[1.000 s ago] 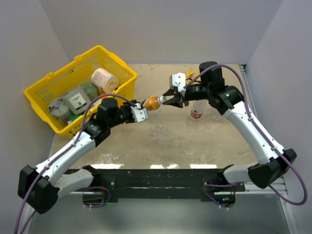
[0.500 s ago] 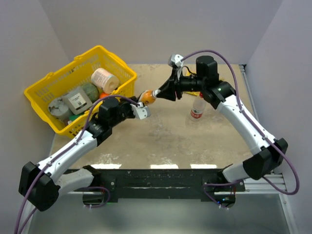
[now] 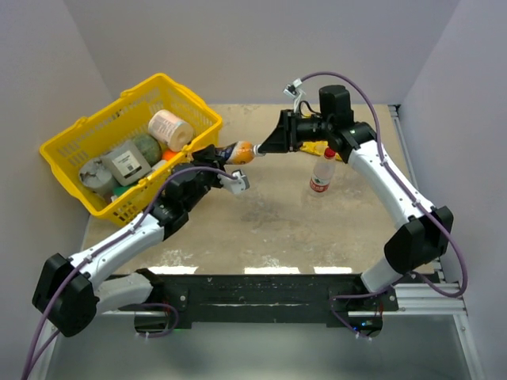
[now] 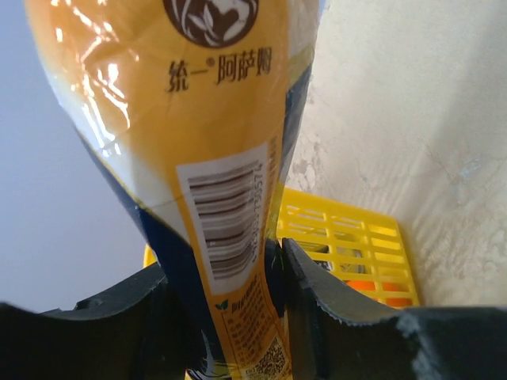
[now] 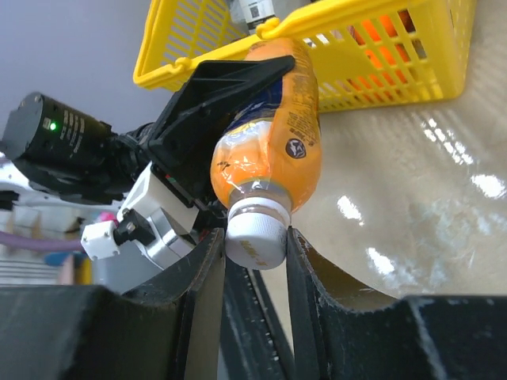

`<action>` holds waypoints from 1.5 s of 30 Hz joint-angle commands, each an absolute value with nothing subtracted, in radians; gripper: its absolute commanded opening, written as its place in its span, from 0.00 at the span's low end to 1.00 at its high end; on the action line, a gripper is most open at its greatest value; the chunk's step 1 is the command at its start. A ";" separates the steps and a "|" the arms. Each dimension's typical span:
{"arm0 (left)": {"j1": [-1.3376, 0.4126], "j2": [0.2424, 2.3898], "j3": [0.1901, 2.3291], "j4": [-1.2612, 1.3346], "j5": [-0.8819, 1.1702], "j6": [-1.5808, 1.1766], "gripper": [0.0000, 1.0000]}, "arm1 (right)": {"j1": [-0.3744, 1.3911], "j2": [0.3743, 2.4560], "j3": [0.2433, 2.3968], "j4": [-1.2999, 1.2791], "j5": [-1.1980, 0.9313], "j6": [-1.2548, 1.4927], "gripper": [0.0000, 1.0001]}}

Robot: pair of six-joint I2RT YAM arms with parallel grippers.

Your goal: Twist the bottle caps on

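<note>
Mid-air: right fingers [image 3: 263, 149] pinch white cap [image 5: 255, 232]; left fingers [image 3: 210, 155] clamp bottle [image 5: 273, 134].

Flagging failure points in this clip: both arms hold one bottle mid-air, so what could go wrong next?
The white cap may cross-thread, as the left tool holds the orange bottle sideways in mid-air. Twisting by the right tool might spin the bottle in that grip. The right arm could knock the standing bottle.

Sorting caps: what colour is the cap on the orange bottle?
White cap, clearest in right wrist view.

Overhead looks down; 2 near wrist views share, probably, 1 bottle [image 5: 269, 150].
</note>
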State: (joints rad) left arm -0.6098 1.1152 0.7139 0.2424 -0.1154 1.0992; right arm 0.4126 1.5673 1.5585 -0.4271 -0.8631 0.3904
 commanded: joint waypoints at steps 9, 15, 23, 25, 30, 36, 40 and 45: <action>-0.618 1.132 0.644 0.821 -0.137 1.486 0.00 | 0.365 1.680 1.694 -0.512 -0.913 0.535 0.31; -0.617 1.152 0.742 0.735 -0.215 1.364 0.00 | 0.339 1.667 1.635 -0.420 -0.972 0.575 0.40; -0.618 1.095 0.896 0.243 -0.141 0.944 0.00 | 0.337 1.623 1.585 -0.198 -1.008 0.626 0.38; -0.620 1.077 0.896 0.200 -0.071 0.890 0.00 | 0.337 1.631 1.586 -0.154 -1.035 0.630 0.36; -0.611 1.080 0.923 0.157 -0.176 0.663 0.00 | 0.334 1.586 1.565 -0.022 -1.087 0.548 0.33; -0.606 0.985 0.905 -0.040 -0.098 0.738 0.00 | 0.333 1.439 1.591 -0.353 -1.071 -0.135 0.33; -0.609 0.919 0.856 -0.070 -0.086 0.902 0.00 | 0.345 1.382 1.599 -0.598 -0.965 -0.538 0.31; -0.606 0.881 0.850 -0.103 -0.071 0.893 0.00 | 0.507 1.315 1.516 -1.060 -0.740 -1.218 0.32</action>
